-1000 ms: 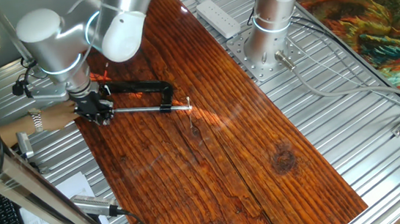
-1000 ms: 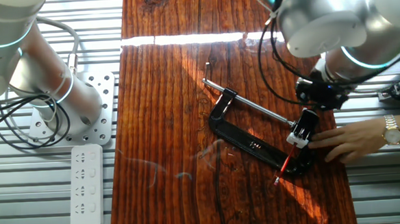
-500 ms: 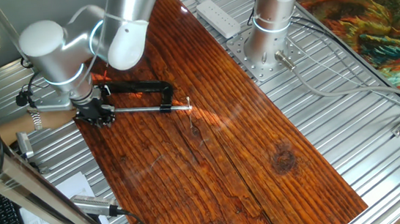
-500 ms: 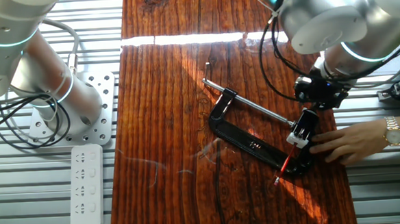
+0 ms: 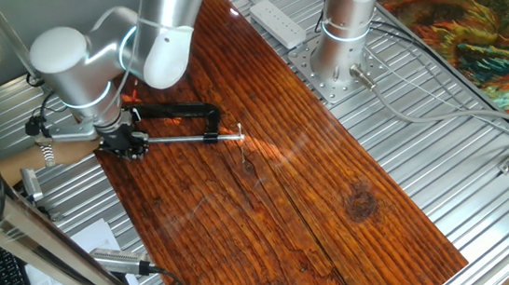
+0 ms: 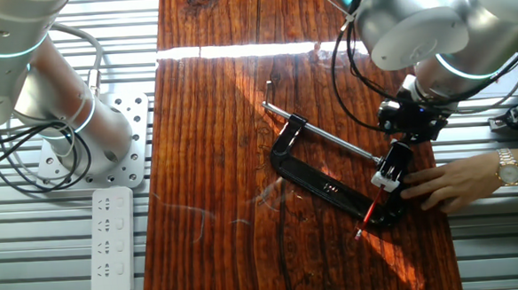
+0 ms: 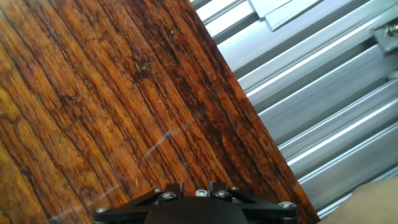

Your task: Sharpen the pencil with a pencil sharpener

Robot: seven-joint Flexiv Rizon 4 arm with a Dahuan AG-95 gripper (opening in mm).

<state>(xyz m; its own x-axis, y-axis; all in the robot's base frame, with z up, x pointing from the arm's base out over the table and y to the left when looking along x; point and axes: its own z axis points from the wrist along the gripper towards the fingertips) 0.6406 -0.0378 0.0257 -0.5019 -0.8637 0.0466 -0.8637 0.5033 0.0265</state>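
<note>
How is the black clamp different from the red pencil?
The clamp is a big black C shape with a long silver screw rod; the pencil is a thin red stick, mostly hidden. The clamp lies in the middle of the wooden board; the pencil pokes out at the clamp's end, by a person's hand. Both lie on the board.

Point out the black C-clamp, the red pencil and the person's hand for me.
black C-clamp (image 6: 319,184): the other fixed view, on the middle of its black frame.
red pencil (image 6: 367,213): the other fixed view, on its red shaft by the clamp's end.
person's hand (image 6: 448,185): the other fixed view, on the back of the hand.
</note>
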